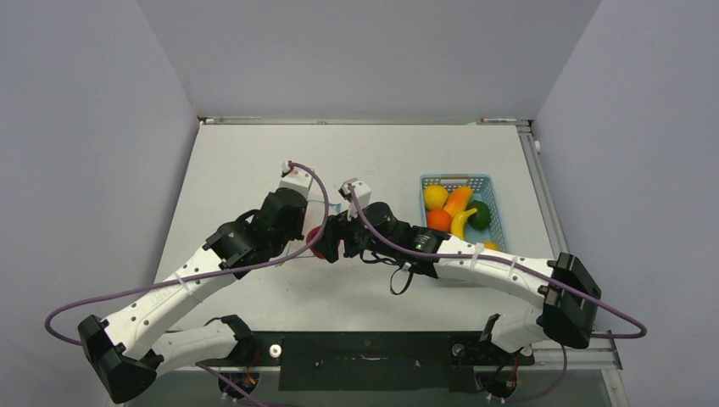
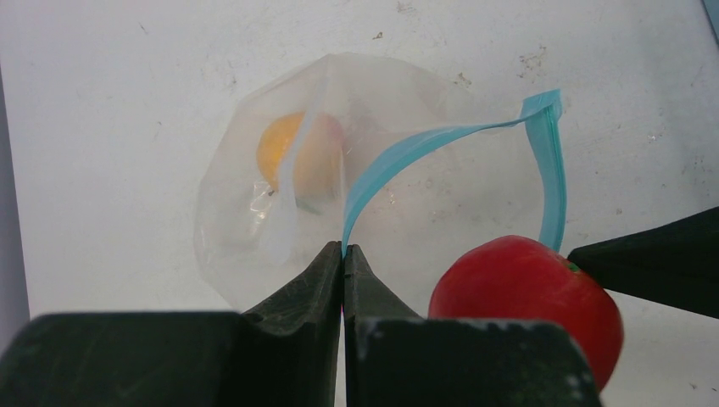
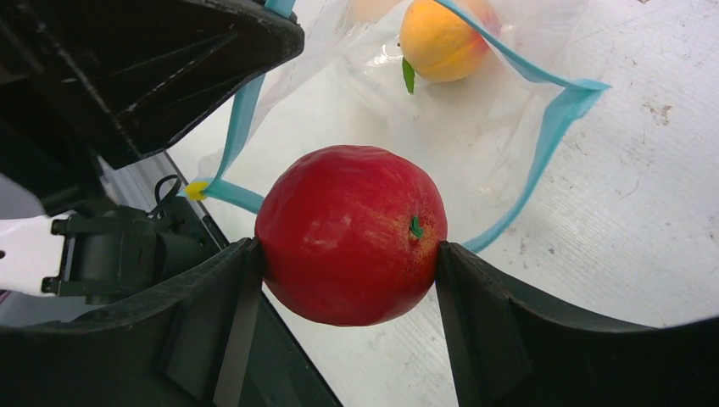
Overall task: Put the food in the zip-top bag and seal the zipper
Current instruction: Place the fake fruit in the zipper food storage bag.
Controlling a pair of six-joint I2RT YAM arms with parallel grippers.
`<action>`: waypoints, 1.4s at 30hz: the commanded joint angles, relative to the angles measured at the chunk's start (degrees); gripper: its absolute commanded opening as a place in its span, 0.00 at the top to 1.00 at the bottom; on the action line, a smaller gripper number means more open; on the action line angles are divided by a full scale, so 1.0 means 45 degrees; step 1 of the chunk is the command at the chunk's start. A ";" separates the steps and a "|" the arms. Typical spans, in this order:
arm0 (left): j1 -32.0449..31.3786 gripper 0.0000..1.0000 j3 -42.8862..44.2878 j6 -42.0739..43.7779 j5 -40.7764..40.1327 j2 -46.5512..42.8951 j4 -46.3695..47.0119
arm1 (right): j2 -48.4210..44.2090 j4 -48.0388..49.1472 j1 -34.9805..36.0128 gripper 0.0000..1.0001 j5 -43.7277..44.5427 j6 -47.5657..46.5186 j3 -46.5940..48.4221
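Note:
The clear zip-top bag (image 2: pixel 280 212) hangs from my left gripper with its mouth held open. My left gripper (image 2: pixel 343 254) is shut on the light blue zipper strip (image 2: pixel 424 148) at the bag's near edge. An orange-yellow round fruit (image 2: pixel 292 153) sits inside the bag, also seen in the right wrist view (image 3: pixel 441 38). My right gripper (image 3: pixel 348 254) is shut on a red round fruit (image 3: pixel 352 233), held just in front of the bag's mouth (image 3: pixel 543 136). In the top view both grippers meet at the table's middle, the red fruit (image 1: pixel 317 237) between them.
A light blue mesh basket (image 1: pixel 493 182) stands right of centre, holding a yellow round (image 1: pixel 435 196), an orange round (image 1: pixel 438 220), a green one (image 1: pixel 480 214) and a yellow banana (image 1: pixel 460 222). Walls close in the table on three sides.

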 commanded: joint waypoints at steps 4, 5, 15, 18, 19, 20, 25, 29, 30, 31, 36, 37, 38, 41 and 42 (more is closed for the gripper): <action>0.0087 1.00 0.0093 -0.0088 -0.0142 -0.0293 0.0610 | 0.1209 0.1614 0.0185 0.67 0.0874 -0.0014 0.1184; 0.0082 1.00 0.0097 -0.0088 -0.0125 -0.0290 0.0596 | 0.1392 0.1738 0.0180 0.66 0.0929 0.0022 0.1202; 0.0094 1.00 0.0112 -0.0088 -0.0103 -0.0345 0.0622 | 0.2324 0.2148 0.0231 0.31 0.0980 0.0140 0.1664; 0.0093 1.00 0.0091 -0.0088 -0.0073 -0.0367 0.0625 | 0.2231 0.2128 0.0244 0.20 0.1071 0.0128 0.1630; 0.0090 1.00 0.0090 -0.0078 -0.0082 -0.0367 0.0620 | 0.2184 0.2105 0.0234 0.17 0.1098 0.0133 0.1602; 0.0094 1.00 0.0097 -0.0077 -0.0078 -0.0350 0.0624 | 0.2117 0.2109 0.0252 0.15 0.1121 0.0133 0.1564; 0.0100 1.00 0.0108 -0.0078 -0.0076 -0.0356 0.0624 | 0.1765 0.2022 0.0262 0.06 0.1124 0.0052 0.1439; 0.0084 1.00 0.0088 -0.0088 -0.0083 -0.0365 0.0612 | 0.1470 0.1759 0.0258 0.06 0.1393 -0.0014 0.1420; 0.0081 1.00 0.0104 -0.0088 -0.0071 -0.0355 0.0621 | 0.1374 0.1690 0.0263 0.06 0.1544 -0.0037 0.1395; 0.0081 1.00 0.0089 -0.0088 -0.0067 -0.0353 0.0615 | 0.1185 0.1610 0.0263 0.06 0.1636 -0.0071 0.1346; 0.0082 1.00 0.0092 -0.0088 -0.0065 -0.0367 0.0625 | 0.0363 0.0772 0.0257 0.06 0.2262 -0.0292 0.1184; 0.0081 1.00 0.0114 -0.0088 -0.0059 -0.0367 0.0625 | 0.0161 0.0414 0.0260 0.06 0.2453 -0.0347 0.1132; 0.0081 1.00 0.0115 -0.0088 -0.0065 -0.0379 0.0610 | -0.0060 0.0137 0.0258 0.07 0.2631 -0.0371 0.1056; 0.0081 1.00 0.0101 -0.0069 -0.0029 -0.0424 0.0629 | -0.0771 -0.0584 0.0251 0.07 0.3402 -0.0511 0.0917; 0.0086 1.00 0.0094 -0.0069 -0.0025 -0.0411 0.0613 | -0.1004 -0.0847 0.0245 0.07 0.3701 -0.0538 0.0859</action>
